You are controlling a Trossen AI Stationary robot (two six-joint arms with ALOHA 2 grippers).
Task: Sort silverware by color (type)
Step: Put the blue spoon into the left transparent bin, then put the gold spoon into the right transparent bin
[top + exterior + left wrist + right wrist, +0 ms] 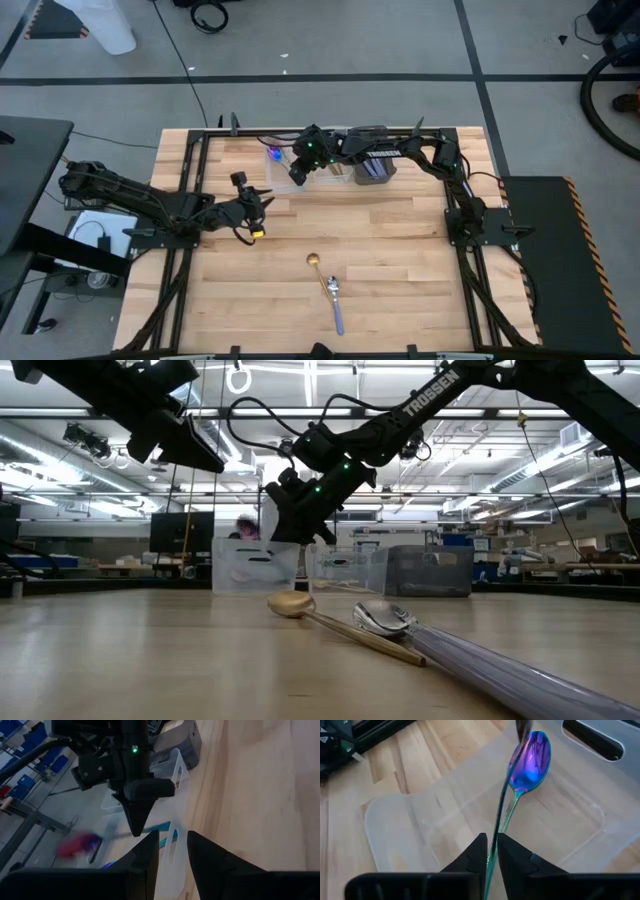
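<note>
Wooden tabletop (400, 240), three bins along far edge: two clear, one dark grey bin (374, 167). Right gripper (490, 851) over leftmost clear bin (445, 820), jaws close-set around handle of iridescent blue-purple spoon (529, 762), bowl sticking out sideways above bin's rim; firm grip or loosening, cannot tell. Left gripper (172, 850) hovers just left of bins, jaws apart, empty. Gold spoon (316, 264) and silver spoon (335, 300) lie near front centre, bowls just beside each other.
</note>
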